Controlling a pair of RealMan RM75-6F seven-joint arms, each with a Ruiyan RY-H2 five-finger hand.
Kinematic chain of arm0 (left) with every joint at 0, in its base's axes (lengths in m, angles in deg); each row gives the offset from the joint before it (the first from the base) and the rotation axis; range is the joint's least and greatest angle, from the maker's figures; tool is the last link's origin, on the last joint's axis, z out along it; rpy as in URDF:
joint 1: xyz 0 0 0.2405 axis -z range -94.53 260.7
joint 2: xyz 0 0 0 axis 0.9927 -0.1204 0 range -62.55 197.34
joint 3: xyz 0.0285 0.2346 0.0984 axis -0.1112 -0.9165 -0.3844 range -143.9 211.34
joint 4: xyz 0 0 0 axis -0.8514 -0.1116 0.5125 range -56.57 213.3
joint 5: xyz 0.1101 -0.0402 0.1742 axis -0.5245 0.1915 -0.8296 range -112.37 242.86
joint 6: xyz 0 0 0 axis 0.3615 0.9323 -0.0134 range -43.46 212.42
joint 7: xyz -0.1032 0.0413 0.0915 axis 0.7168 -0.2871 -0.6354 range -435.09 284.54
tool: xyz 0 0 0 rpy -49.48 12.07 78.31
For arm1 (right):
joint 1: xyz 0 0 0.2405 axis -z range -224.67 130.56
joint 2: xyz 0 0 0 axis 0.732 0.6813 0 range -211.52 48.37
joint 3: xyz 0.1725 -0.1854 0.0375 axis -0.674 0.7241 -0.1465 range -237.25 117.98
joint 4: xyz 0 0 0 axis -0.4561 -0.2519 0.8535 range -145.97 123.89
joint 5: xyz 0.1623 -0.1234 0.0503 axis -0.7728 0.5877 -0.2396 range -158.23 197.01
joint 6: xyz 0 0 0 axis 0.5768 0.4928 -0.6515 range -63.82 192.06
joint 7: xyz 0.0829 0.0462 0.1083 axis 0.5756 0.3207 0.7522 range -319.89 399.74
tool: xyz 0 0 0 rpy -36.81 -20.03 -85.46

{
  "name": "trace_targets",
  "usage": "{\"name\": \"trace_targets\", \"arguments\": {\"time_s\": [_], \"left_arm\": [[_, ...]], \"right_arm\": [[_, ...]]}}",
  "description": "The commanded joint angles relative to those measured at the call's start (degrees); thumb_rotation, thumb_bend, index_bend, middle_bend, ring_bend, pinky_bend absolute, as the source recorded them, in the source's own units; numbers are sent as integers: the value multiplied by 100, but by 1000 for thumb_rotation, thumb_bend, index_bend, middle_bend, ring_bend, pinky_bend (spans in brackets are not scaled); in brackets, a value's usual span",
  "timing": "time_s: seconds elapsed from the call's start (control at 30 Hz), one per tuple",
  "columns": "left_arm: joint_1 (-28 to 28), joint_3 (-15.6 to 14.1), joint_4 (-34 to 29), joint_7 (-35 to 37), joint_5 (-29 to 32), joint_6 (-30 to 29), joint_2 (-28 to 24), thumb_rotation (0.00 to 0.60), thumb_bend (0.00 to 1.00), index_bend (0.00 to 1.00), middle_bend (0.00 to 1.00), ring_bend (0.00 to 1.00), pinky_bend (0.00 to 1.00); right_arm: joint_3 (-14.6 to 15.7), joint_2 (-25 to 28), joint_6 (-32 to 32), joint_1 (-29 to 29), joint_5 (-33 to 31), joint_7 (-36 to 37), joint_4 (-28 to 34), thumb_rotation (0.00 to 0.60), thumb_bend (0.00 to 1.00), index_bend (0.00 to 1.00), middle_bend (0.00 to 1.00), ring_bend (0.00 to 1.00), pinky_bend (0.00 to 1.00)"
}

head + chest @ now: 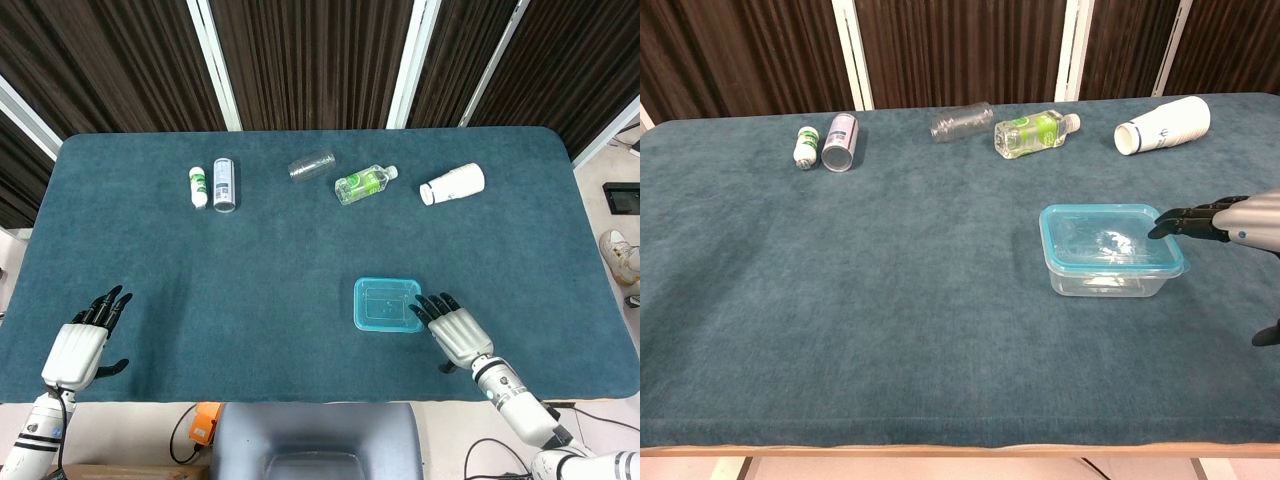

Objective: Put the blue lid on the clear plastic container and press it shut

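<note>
Pressing step: your right hand [1230, 220] lies flat with fingers spread, fingertips at the blue lid's [387, 304] right edge.
Container: clear plastic container [1108, 281] sits lidded near the table's [300, 250] front-right.
Left hand: your left hand [82, 345] rests spread, empty, front-left corner.
Next: you likely need to move over the lid and push down evenly.

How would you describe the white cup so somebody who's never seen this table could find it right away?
Start at the far edge of the teal table, where a row of things lies on its side. The white cup is the last one at the right end, just past the green-labelled bottle. It is the only plain white, wide-mouthed one, and the thickest in the row.
</note>
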Motion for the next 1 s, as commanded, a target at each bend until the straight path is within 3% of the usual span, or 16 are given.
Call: {"name": "trace_targets", "arguments": {"time_s": [0.03, 1.0], "left_arm": [[2, 2, -1, -2, 4, 3, 0, 600, 422, 91, 14, 119, 338], [8, 1, -8, 8, 26, 33, -10, 600, 421, 91, 14, 119, 338]], "right_arm": [[-2, 7, -14, 1, 5, 18, -4, 600, 235, 0, 0, 0, 149], [-68, 62, 36, 68, 154, 217, 11, 600, 236, 0, 0, 0, 149]]}}
